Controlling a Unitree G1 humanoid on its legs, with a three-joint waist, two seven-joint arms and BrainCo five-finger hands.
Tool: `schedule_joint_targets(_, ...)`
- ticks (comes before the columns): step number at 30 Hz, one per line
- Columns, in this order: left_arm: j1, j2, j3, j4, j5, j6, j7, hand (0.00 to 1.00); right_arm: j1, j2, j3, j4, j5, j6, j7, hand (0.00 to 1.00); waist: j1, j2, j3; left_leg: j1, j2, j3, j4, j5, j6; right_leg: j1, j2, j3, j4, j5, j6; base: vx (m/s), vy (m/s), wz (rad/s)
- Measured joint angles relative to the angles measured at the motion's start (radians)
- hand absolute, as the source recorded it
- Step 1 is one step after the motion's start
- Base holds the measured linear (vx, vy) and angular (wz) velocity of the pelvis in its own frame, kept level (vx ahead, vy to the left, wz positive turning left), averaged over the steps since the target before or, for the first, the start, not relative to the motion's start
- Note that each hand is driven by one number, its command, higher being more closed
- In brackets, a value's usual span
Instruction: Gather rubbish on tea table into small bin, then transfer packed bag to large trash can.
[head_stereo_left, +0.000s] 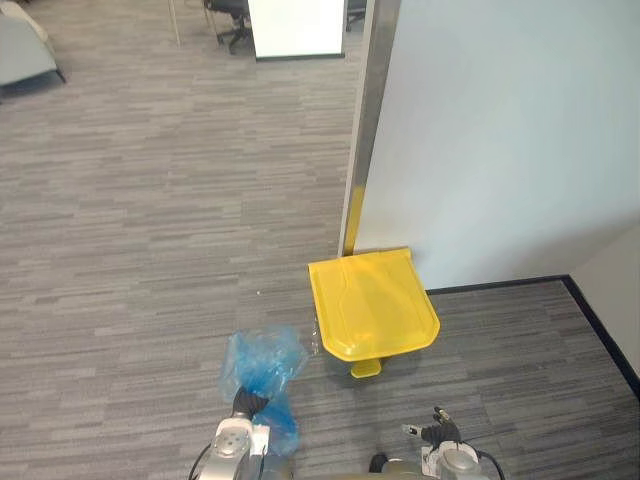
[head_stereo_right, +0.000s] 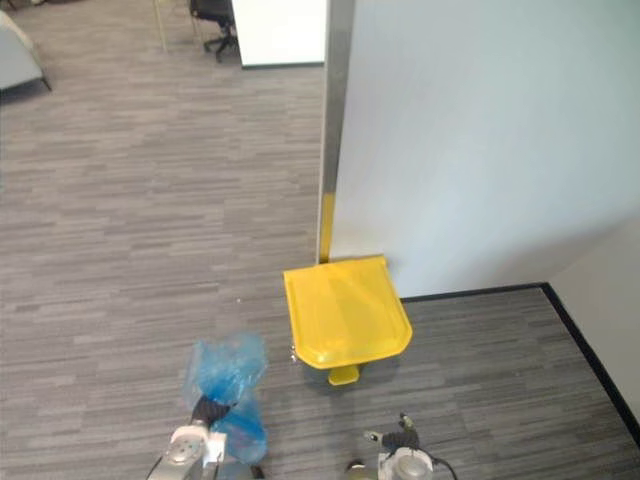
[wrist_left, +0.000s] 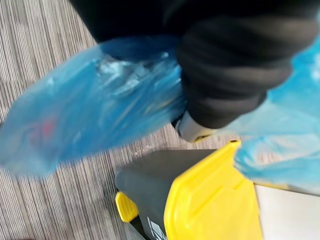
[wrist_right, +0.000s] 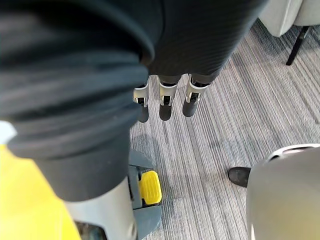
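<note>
The left hand (head_stereo_left: 247, 404) is closed round the gathered neck of the crumpled blue plastic rubbish bag (head_stereo_left: 262, 362). The bag hangs above the grey carpet floor (head_stereo_left: 150, 250), just near-left of the large dark-grey trash can with a yellow lid (head_stereo_left: 372, 303), and that lid lies shut. The right hand (wrist_right: 165, 102) hangs low on the right, fingers straight, holding nothing. The step in hand is probably the drop, and the lid must come up first: press the small yellow foot pedal (head_stereo_left: 366, 369) on the can's near side, carry the bag over the opening, then release. The left wrist view shows the can's dark body, hidden under the lid in the head views, which add the white wall (head_stereo_left: 500, 130) behind.
</note>
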Motion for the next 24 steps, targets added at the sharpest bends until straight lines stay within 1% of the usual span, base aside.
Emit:
schedule_joint_targets(2, 0.001, 0.003, 0.0, 0.02, 0.0, 0.0, 0.0, 1.0, 0.0, -0.002, 0.0, 0.001, 0.0, 0.0, 0.0, 0.0, -0.001, 0.001, 0.0, 0.007, -0.005, 0.001, -0.058, 0.033, -0.004, -0.022, 0.004, 0.002, 0.0, 0.007, -0.007, -0.04, -0.027, -0.03)
schedule_joint_targets(4, 0.003, 0.002, 0.0, 0.037, 0.001, 0.0, 0.001, 1.0, 0.0, -0.003, 0.001, 0.002, 0.0, 0.0, 0.0, 0.0, -0.001, 0.003, -0.002, 0.013, -0.003, 0.003, -0.086, 0.044, -0.008, -0.034, 0.012, 0.01, 0.0, 0.011, -0.013, -0.04, -0.046, -0.11)
schedule_joint_targets(7, 0.015, -0.006, -0.001, 0.043, 0.0, 0.0, 0.003, 1.0, -0.013, -0.009, 0.008, 0.014, 0.0, 0.0, -0.001, 0.0, -0.001, 0.003, -0.005, 0.03, 0.004, 0.029, -0.115, 0.053, -0.012, -0.052, 0.026, 0.044, 0.002, 0.021, -0.02, -0.04, -0.04, -0.35)
schedule_joint_targets(10, 0.017, -0.003, 0.002, 0.043, 0.0, 0.0, 0.005, 1.0, -0.016, -0.016, 0.011, 0.014, 0.0, 0.0, -0.001, 0.0, 0.0, 0.0, -0.007, 0.024, 0.0, 0.043, -0.116, 0.052, -0.011, -0.083, 0.024, 0.069, 0.024, 0.022, -0.018, -0.04, 0.011, -0.29)
schedule_joint_targets(11, 0.018, -0.002, 0.002, 0.041, -0.001, -0.002, 0.006, 1.0, -0.026, -0.018, 0.018, 0.015, 0.0, 0.0, -0.002, 0.0, 0.001, -0.01, -0.001, 0.014, -0.012, 0.05, -0.094, 0.032, 0.0, -0.124, 0.007, 0.084, 0.093, -0.01, -0.007, -0.05, 0.043, -0.2)
schedule_joint_targets(12, 0.018, -0.003, 0.002, 0.041, -0.001, -0.002, 0.006, 1.0, -0.027, -0.018, 0.018, 0.015, 0.0, 0.0, -0.002, 0.0, 0.0, -0.013, 0.0, 0.007, -0.017, 0.048, -0.08, 0.025, 0.003, -0.137, -0.002, 0.086, 0.119, -0.023, -0.005, -0.05, 0.056, -0.09)
schedule_joint_targets(13, 0.017, -0.006, -0.001, 0.041, -0.001, -0.002, 0.004, 1.0, -0.029, -0.016, 0.015, 0.011, 0.001, 0.0, -0.003, 0.0, -0.006, -0.031, 0.01, -0.007, -0.036, 0.037, -0.032, -0.012, 0.019, -0.165, -0.036, 0.088, 0.199, -0.073, 0.015, -0.04, 0.052, 0.11)
schedule_joint_targets(14, 0.017, -0.007, -0.002, 0.041, -0.001, -0.002, 0.003, 1.0, -0.028, -0.017, 0.014, 0.01, 0.0, 0.0, -0.003, 0.0, -0.007, -0.036, 0.011, -0.012, -0.042, 0.029, -0.018, -0.023, 0.021, -0.172, -0.045, 0.088, 0.22, -0.082, 0.021, -0.04, 0.094, 0.25)
schedule_joint_targets(15, 0.014, -0.012, -0.003, 0.036, -0.001, -0.001, 0.002, 1.0, -0.023, -0.017, 0.003, 0.007, 0.002, 0.0, -0.003, 0.0, -0.007, -0.048, 0.02, -0.016, -0.056, -0.003, 0.011, -0.06, 0.021, -0.173, -0.077, 0.073, 0.293, -0.106, 0.04, -0.03, 0.068, 0.32)
schedule_joint_targets(16, 0.011, -0.013, -0.002, 0.03, -0.001, -0.003, 0.003, 1.0, -0.01, -0.016, -0.007, -0.005, 0.004, 0.0, -0.003, 0.0, -0.009, -0.053, 0.027, -0.012, -0.063, -0.03, 0.033, -0.082, 0.035, -0.204, -0.098, 0.069, 0.404, -0.105, 0.047, -0.04, 0.103, 0.54)
schedule_joint_targets(17, 0.01, -0.011, -0.003, 0.033, -0.001, -0.002, 0.004, 1.0, -0.015, -0.012, -0.014, -0.016, 0.007, -0.005, -0.003, 0.0, -0.013, -0.048, 0.034, 0.001, -0.056, -0.057, 0.065, -0.1, 0.047, -0.283, -0.114, 0.055, 0.553, -0.094, 0.065, 0.0, 0.05, 0.47)
schedule_joint_targets(18, 0.009, -0.01, -0.003, 0.032, -0.001, -0.002, 0.004, 1.0, -0.008, -0.011, -0.02, -0.019, 0.007, -0.006, -0.003, 0.0, -0.013, -0.051, 0.036, 0.002, -0.048, -0.066, 0.08, -0.109, 0.051, -0.289, -0.11, 0.051, 0.56, -0.104, 0.056, 0.07, 0.04, 0.47)
schedule_joint_targets(19, -0.001, -0.005, -0.001, 0.031, -0.001, -0.001, 0.008, 1.0, -0.002, -0.006, -0.03, -0.025, 0.007, -0.003, -0.004, 0.0, -0.002, -0.055, 0.04, 0.01, -0.023, -0.086, 0.118, -0.139, 0.049, -0.315, -0.086, 0.041, 0.539, -0.121, 0.033, 0.16, -0.036, 0.35)
schedule_joint_targets(20, -0.01, 0.003, -0.002, 0.031, -0.001, -0.001, 0.012, 1.0, -0.001, 0.001, -0.038, -0.039, 0.007, -0.002, -0.004, 0.0, -0.001, -0.059, 0.043, 0.013, -0.005, -0.099, 0.145, -0.163, 0.042, -0.353, -0.074, 0.021, 0.469, -0.105, 0.031, 0.16, -0.048, 0.31)
schedule_joint_targets(21, -0.013, 0.003, -0.003, 0.032, -0.001, -0.001, 0.014, 1.0, -0.002, 0.001, -0.038, -0.044, 0.007, -0.002, -0.004, 0.0, -0.001, -0.059, 0.044, 0.014, 0.001, -0.101, 0.153, -0.172, 0.036, -0.364, -0.07, 0.016, 0.426, -0.087, 0.031, 0.19, -0.086, 0.25)
schedule_joint_targets(22, -0.025, 0.003, -0.003, 0.031, -0.001, -0.001, 0.017, 1.0, -0.003, 0.001, -0.039, -0.046, 0.008, -0.001, -0.006, 0.0, -0.002, -0.062, 0.052, 0.008, 0.009, -0.108, 0.177, -0.193, 0.032, -0.378, -0.057, 0.009, 0.303, -0.034, 0.04, 0.21, -0.135, 0.26)
schedule_joint_targets(23, -0.042, 0.001, -0.002, 0.03, -0.001, -0.001, 0.021, 1.0, -0.01, 0.002, -0.039, -0.049, 0.008, 0.0, -0.011, 0.0, -0.002, -0.074, 0.062, 0.008, 0.013, -0.113, 0.223, -0.227, 0.016, -0.377, -0.053, 0.001, 0.178, 0.007, 0.046, 0.3, -0.221, 0.4)
schedule_joint_targets(24, -0.058, -0.003, 0.001, 0.03, -0.001, -0.001, 0.024, 1.0, -0.008, 0.001, -0.041, -0.046, 0.009, 0.003, -0.013, 0.0, -0.005, -0.083, 0.075, 0.01, 0.016, -0.126, 0.296, -0.281, -0.009, -0.377, -0.046, 0.019, 0.146, 0.053, 0.043, 0.29, -0.213, 0.35)
